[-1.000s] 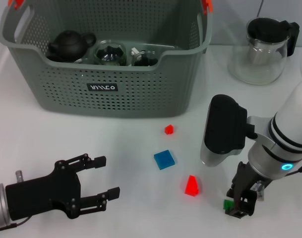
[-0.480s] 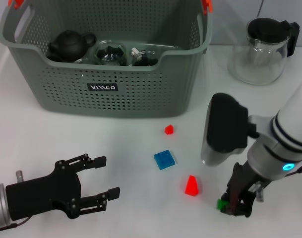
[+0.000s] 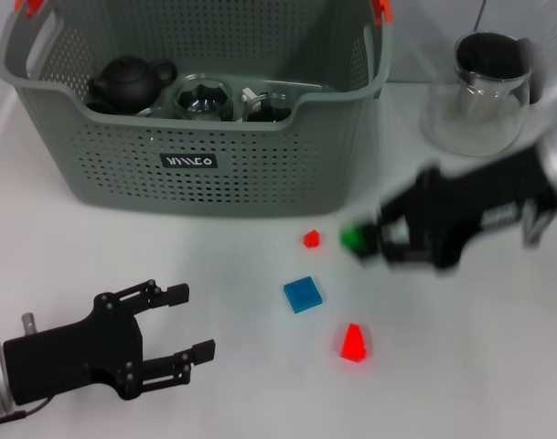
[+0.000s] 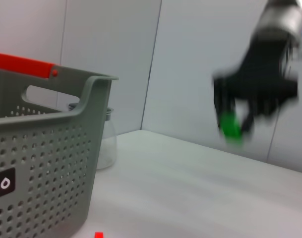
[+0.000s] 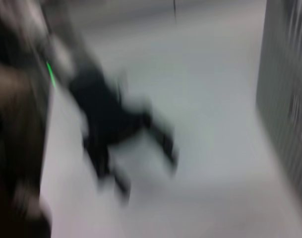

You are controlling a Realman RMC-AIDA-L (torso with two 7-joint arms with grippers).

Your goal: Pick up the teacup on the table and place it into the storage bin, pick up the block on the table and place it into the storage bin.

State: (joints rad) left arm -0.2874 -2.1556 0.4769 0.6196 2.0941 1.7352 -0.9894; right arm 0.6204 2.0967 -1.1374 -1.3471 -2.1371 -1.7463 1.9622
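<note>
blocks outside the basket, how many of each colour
red plastic blocks: 2, small one, larger wedge
blue square block: 1
green block: 1, held off the table by the right gripper
total: 4

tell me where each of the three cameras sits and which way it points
Head: high on the body, looking down at the table, storage bin, left gripper and right gripper with a green block.
Left wrist: low by the table, facing the bin's side and the right gripper.
Right wrist: blurred; a dark gripper over the table.
Shared: bin, green block.
</note>
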